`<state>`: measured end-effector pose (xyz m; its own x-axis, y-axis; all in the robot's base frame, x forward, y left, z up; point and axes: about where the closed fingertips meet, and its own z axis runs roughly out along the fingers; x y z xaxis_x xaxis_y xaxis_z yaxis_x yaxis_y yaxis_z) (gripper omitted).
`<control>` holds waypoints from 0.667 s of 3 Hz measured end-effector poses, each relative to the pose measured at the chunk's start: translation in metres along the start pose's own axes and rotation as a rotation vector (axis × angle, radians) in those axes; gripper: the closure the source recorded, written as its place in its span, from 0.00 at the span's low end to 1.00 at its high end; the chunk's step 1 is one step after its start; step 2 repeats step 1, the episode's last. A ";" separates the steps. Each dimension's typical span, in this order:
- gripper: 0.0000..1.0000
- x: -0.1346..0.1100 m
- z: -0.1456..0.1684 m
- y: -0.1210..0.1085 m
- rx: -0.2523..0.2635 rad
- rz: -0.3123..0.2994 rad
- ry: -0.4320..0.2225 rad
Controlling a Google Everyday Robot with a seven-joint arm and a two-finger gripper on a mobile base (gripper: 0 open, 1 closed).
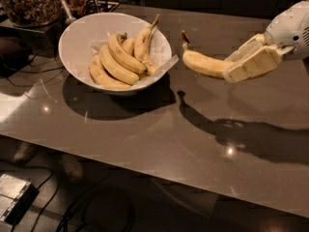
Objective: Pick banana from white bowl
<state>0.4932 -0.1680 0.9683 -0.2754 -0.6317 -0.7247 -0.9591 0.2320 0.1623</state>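
The white bowl (79, 42) stands on the table at the back left, lined with white paper, with several yellow bananas (118, 57) lying in it. My gripper (244, 62) comes in from the right and is shut on the banana (203, 63), gripping its far end. The banana is held level in the air above the table, to the right of the bowl and apart from its rim. Its short stem with a dark tip (184, 34) points up and left. Its shadow falls on the table below.
A glass jar of brown nuts (29, 4) stands behind the bowl at the back left, with utensils (65, 8) beside it. The grey table (159, 129) reaches forward to its front edge; cables and a box (14, 197) lie on the floor below.
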 end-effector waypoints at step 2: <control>1.00 -0.001 0.001 -0.003 0.009 0.001 -0.005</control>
